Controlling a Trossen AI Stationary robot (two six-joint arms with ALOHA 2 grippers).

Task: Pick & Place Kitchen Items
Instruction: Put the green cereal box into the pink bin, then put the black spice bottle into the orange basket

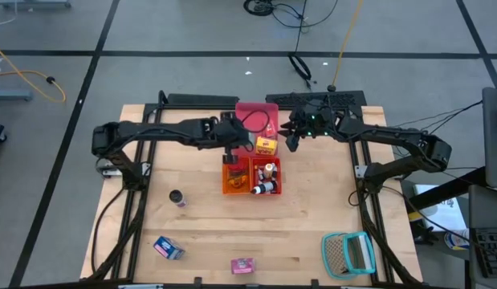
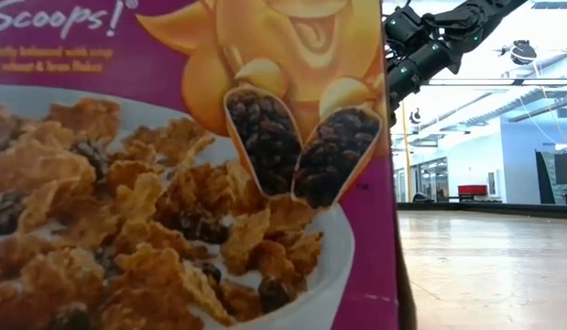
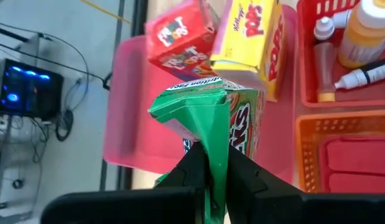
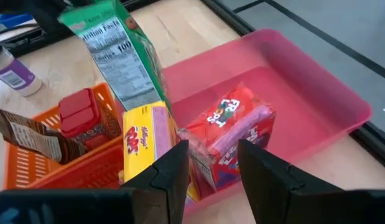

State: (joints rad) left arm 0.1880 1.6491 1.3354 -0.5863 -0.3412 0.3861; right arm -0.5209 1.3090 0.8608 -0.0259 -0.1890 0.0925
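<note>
Pinching green box [image 3: 208,118] top edge, left end effector [image 3: 211,163] over pink tray [image 3: 127,124]; right end effector [image 4: 211,163] open beside red box [image 4: 232,140]

- Green printed cardboard box [image 3: 208,124]: glossy, creased.
- Pink plastic tray [image 4: 316,93]: smooth, slightly shiny.
- Orange plastic mesh basket [image 4: 30,165]: perforated.
- Pale wooden table top [image 1: 208,233]: matt.

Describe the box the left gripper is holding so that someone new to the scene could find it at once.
Start at the pink tray at the table's far middle. Beside it the left gripper pinches the top flap of a green box. Its neighbours in the tray are a red box and a yellow box; only this one is green and held.
</note>
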